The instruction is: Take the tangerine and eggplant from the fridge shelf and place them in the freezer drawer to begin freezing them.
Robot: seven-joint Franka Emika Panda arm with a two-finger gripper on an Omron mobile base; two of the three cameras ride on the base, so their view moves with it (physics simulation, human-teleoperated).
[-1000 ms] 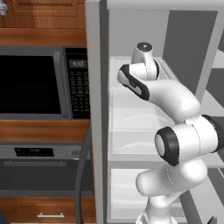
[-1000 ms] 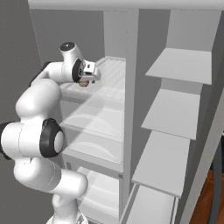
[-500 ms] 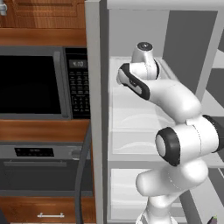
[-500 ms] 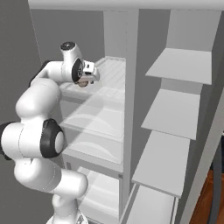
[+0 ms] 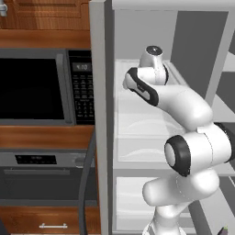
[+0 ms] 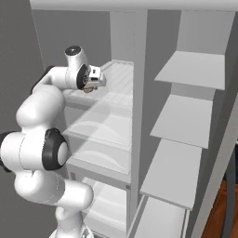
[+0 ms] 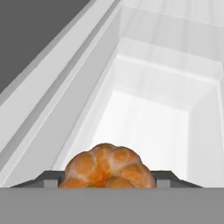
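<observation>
The tangerine (image 7: pixel 106 166) sat between the gripper (image 6: pixel 94 86) tips, close to the front edge of the fridge shelf (image 6: pixel 120 82). The jaws had closed narrow around it. It looked light, round and slightly soft, so I judged a gentle hold across its widest middle best.

The wide white ribbed fridge shelf (image 6: pixel 122 82) with a clear front edge carries a small orange-brown lobed tangerine (image 7: pixel 106 167) near its front.

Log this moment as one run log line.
phase: picking tangerine | gripper: closing around it | place: fridge shelf | freezer drawer: not reached
</observation>
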